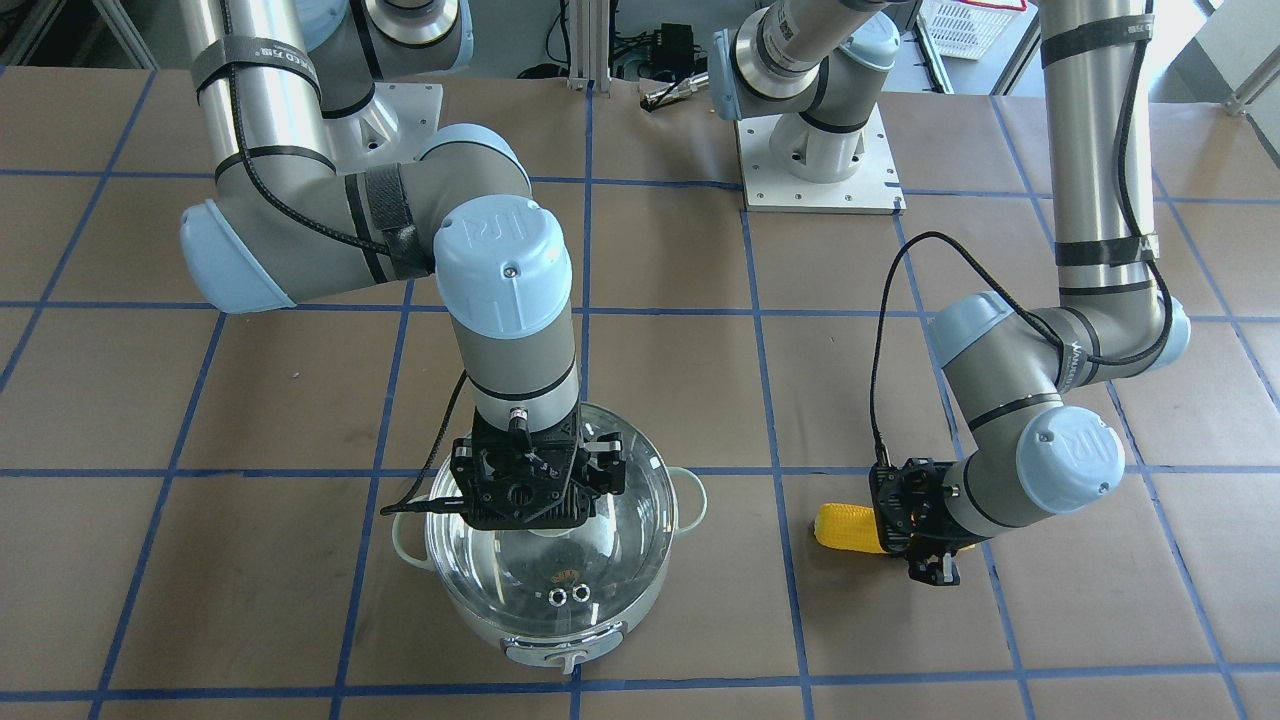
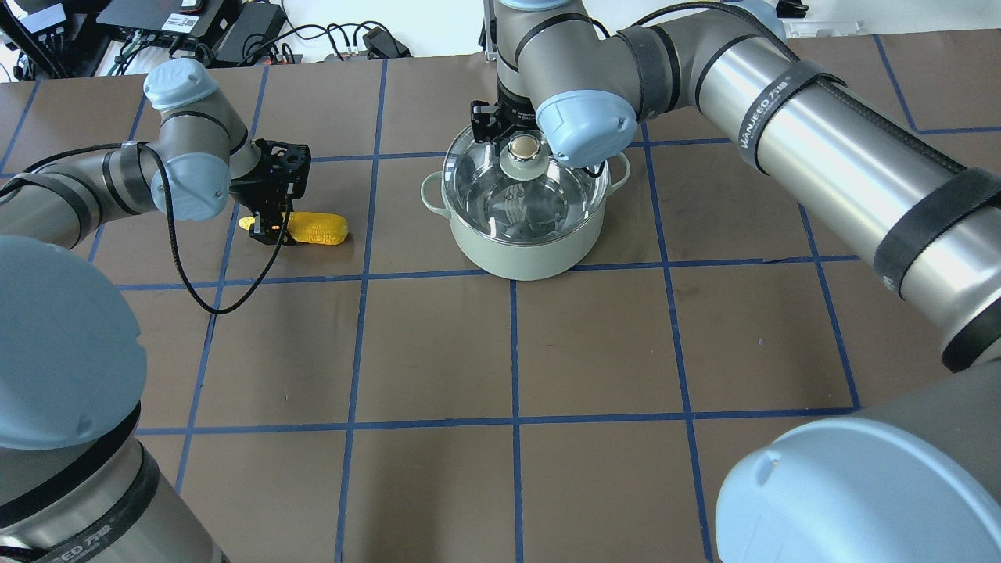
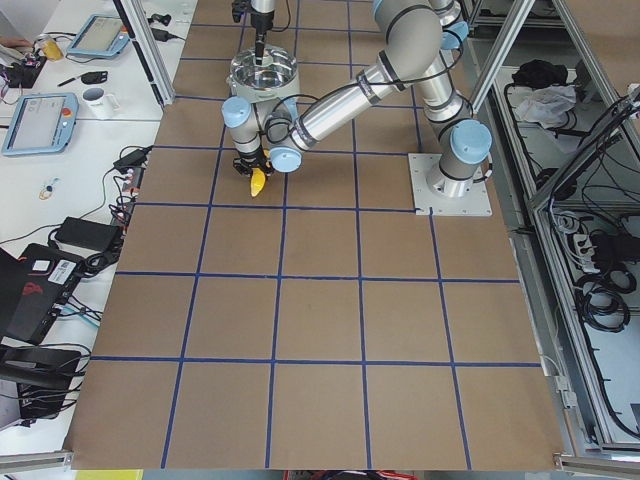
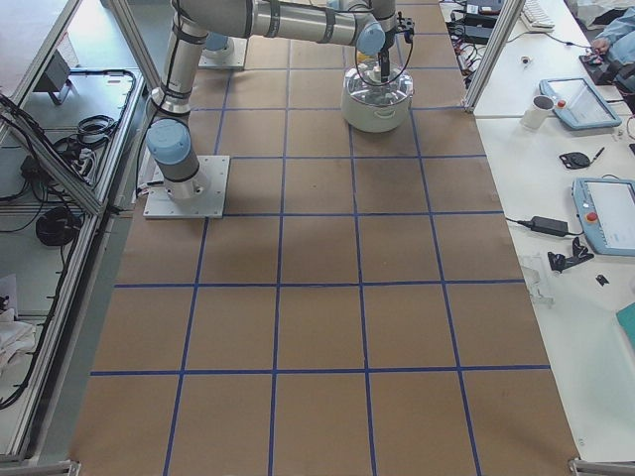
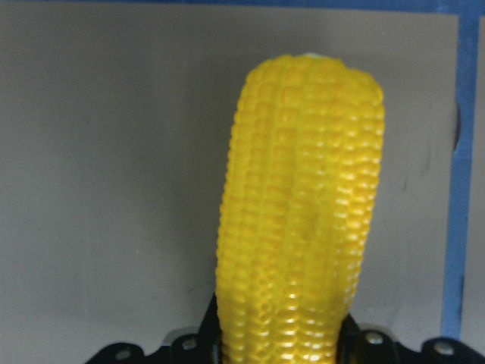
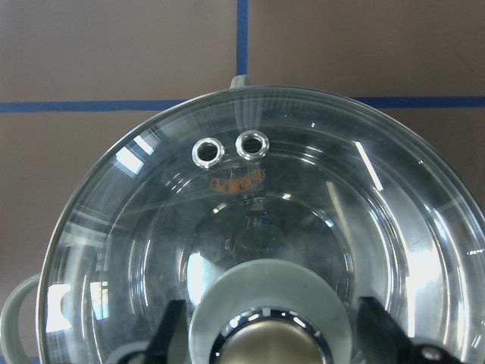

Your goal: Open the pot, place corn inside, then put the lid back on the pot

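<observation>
Pot: the pale green pot (image 2: 524, 250) stands on the table (image 2: 438, 352), a little past its middle in the overhead view, with a loop handle at 3 and at 9 o'clock.
Lid: the glass lid (image 6: 379, 197) appears seated on the pot's rim, so the pot is not yet open. Its two steam holes (image 6: 231, 146) lie toward 12 o'clock in the right wrist view.
Knob: the lid's ball knob (image 2: 525, 147) stands upright at the lid's centre.
Corn: the corn (image 2: 317, 229) is outside the pot, at its 9 o'clock in the overhead view and well apart from it. It lies low over the table, but I cannot tell whether it is resting on it.
Right gripper: the right gripper (image 6: 273, 335) hangs straight over the knob. Its fingers (image 6: 170, 337) stand spread at 3 and 9 o'clock of the knob, with gaps showing, so nothing is grasped.
Left gripper: the left gripper (image 2: 270, 225) is at the corn's tapered end. In the left wrist view the jaws press against both sides of the cob, which I judge to be a clenched hold on the corn.
Done: both grippers have been placed at their targets, and the corn seems to be gripped.
Left: grasping the knob, lifting the lid away, carrying the corn into the pot and replacing the lid. Nearly the whole task remains.
</observation>
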`<state>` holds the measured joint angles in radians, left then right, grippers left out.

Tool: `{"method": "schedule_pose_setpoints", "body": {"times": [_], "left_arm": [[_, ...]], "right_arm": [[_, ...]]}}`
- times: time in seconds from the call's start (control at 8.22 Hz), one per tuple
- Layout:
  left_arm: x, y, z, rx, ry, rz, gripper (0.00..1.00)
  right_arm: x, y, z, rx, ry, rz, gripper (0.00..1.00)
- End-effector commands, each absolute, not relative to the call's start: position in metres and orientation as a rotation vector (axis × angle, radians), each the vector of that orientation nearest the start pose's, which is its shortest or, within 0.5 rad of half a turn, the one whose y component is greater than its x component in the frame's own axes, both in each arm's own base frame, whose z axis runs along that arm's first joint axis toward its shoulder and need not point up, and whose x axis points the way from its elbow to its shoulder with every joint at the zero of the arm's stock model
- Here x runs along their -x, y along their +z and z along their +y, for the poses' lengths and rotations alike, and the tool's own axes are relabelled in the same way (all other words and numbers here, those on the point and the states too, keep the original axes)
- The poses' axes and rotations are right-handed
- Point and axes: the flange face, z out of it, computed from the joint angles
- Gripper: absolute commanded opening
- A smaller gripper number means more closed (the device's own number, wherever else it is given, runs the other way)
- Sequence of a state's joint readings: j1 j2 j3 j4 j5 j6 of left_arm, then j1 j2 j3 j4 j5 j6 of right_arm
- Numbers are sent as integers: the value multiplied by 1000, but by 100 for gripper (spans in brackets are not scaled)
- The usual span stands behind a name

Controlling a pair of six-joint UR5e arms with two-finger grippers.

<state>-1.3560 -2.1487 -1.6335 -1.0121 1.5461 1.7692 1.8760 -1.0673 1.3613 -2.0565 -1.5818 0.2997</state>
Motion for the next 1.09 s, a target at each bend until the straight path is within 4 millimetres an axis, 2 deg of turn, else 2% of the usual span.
{"method": "schedule_pose_setpoints", "body": {"times": [0.0, 0.24, 0.36, 0.61, 0.73, 0.85, 0.97], "left_arm": [[-8, 206, -649, -2206, 93, 2258, 0], [-5, 241, -642, -2199, 77, 2256, 0], [-1, 260, -639, -2148, 58, 2272, 0], [12, 290, -633, -2057, 23, 2313, 0], [27, 310, -627, -2003, -5, 2328, 0], [53, 328, -619, -1918, -21, 2377, 0], [88, 339, -612, -1869, -50, 2403, 0]], "right_arm": [[-336, 344, -625, 9, -288, 3077, 48], [-336, 353, -623, 9, -304, 3070, 34], [-335, 361, -621, 8, -323, 3066, 34], [-327, 403, -606, 23, -375, 3058, 33], [-319, 424, -593, 21, -357, 3066, 33], [-304, 452, -578, 20, -348, 3078, 33], [-277, 480, -562, -3, -307, 3085, 35]]}}
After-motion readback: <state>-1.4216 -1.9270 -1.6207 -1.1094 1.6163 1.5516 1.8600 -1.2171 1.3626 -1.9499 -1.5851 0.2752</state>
